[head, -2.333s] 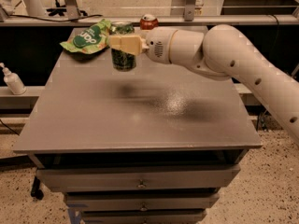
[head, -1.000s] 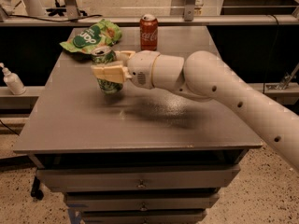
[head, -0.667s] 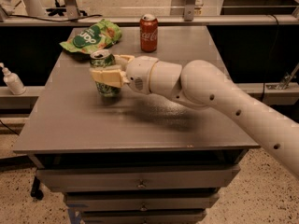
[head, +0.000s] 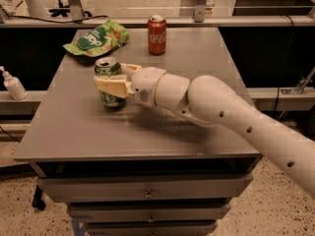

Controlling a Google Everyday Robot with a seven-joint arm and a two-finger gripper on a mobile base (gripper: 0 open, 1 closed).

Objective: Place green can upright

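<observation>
Two cans stood upright on the grey surface (head: 147, 132). The green can (head: 107, 68) was at the left-middle, its base down on the surface, with the tool (head: 109, 77) opening around its sides. A red can (head: 157, 35) lettered "Coca-Cola" stood near the far edge. A green snack bag (head: 96, 38) lay flat at the far left corner, its lettering unreadable.

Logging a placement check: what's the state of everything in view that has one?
green can: upright, base on the table, no longer gripped.
gripper: over the table's left half, opening around the green can.
red Coca-Cola can: upright, at the back, clear of the arm.
snack bag: lying flat, back left corner.
drawers: shut.
</observation>
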